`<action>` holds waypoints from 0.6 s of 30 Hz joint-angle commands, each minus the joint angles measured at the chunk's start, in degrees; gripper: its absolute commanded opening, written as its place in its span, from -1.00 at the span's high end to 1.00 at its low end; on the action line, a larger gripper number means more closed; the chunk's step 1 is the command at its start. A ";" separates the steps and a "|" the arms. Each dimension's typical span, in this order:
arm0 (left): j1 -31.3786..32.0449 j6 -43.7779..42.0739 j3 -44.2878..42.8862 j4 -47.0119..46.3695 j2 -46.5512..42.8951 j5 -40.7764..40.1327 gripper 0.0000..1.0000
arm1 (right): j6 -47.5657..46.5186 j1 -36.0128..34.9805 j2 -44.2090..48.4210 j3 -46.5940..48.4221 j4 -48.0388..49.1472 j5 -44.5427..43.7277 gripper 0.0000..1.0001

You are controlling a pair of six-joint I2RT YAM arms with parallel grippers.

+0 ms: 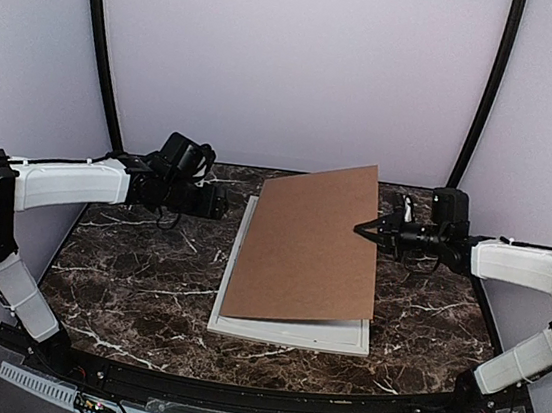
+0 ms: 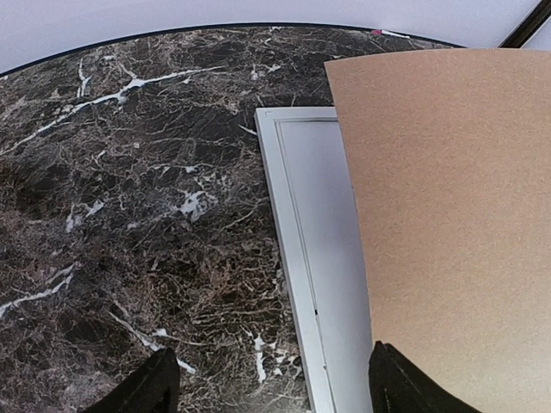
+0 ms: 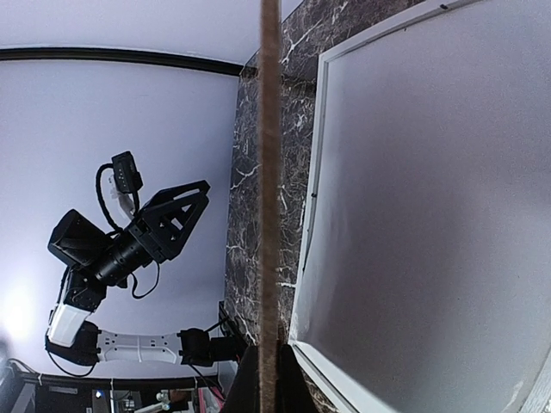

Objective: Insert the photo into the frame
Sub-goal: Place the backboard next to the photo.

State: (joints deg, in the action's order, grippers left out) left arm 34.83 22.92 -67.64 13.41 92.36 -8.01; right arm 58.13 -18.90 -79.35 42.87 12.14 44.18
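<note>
Nearest the arm bases, on the dark marble table [image 1: 136, 280], lies the white-bordered rectangular picture frame [image 1: 291, 331], flat, with its long axis running from near to far. On top of it rests the plain brown flat backing board [image 1: 307, 241], which covers most of the frame. The board's near-left part sits on the frame and its right edge is lifted, so it stands tilted.

The right claw [image 1: 359, 229] is clamped on this raised right edge; in its own wrist view the board [image 3: 269, 172] shows edge-on between the fingers. The left claw [image 1: 220, 203] hangs over the table just beside the left border of the frame [image 2: 297, 258], its fingers [image 2: 142, 387] spread wide and holding nothing.

The glossy photo does not show in any view. Inside the frame [image 3: 312, 172] I see only a pale grey sheet [image 3: 430, 215]; I cannot tell whether this is the back of the photo.

I judge that the board stands in the way of the opening, and that the free left claw is beside its low side.
</note>
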 commanded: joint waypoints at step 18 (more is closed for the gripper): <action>-0.02 -1.47 0.58 0.63 -0.17 0.20 -0.57 | -1.96 -1.76 -6.93 1.01 8.32 2.07 1.00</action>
State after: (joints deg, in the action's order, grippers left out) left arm 34.83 22.09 -67.64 13.45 92.44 -7.97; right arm 58.22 -20.23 -85.73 42.68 16.60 43.90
